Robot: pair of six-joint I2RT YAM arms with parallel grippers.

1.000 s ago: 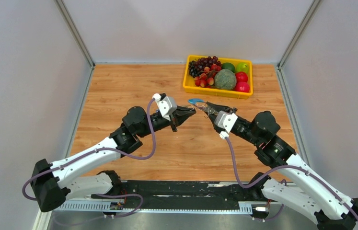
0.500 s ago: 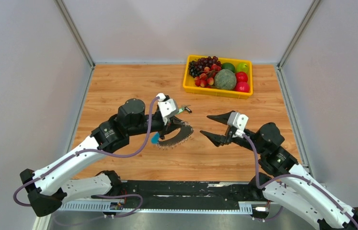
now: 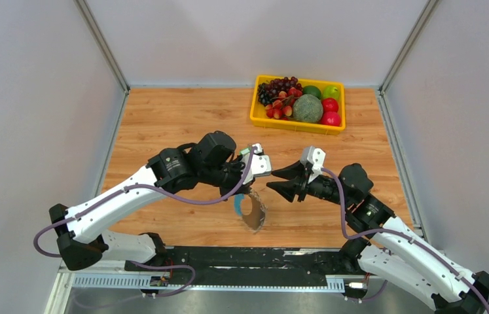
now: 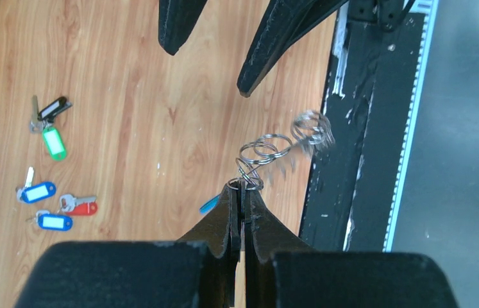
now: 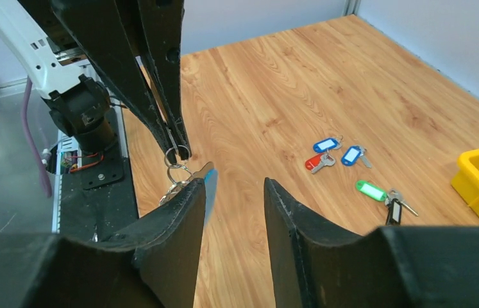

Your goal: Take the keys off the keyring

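Holding: left gripper (image 4: pixel 244 190) clamped tight on the keyring (image 4: pixel 268 149), which hangs above the table's near edge.
Freed: keys (image 5: pixel 342 157) lie mid-table.
Right gripper (image 5: pixel 235 187): fingers apart, alongside.
Next: probably pinching the ring's blue tag (image 4: pixel 210 204).

The keyring (image 3: pixel 253 210) hangs from the left gripper (image 4: pixel 243 189) above the table's (image 3: pixel 163 118) near edge, the right gripper (image 5: pixel 233 186) just right of it. The keys (image 4: pixel 38 191) lie on the table behind, before the far-right tray (image 3: pixel 294 126).
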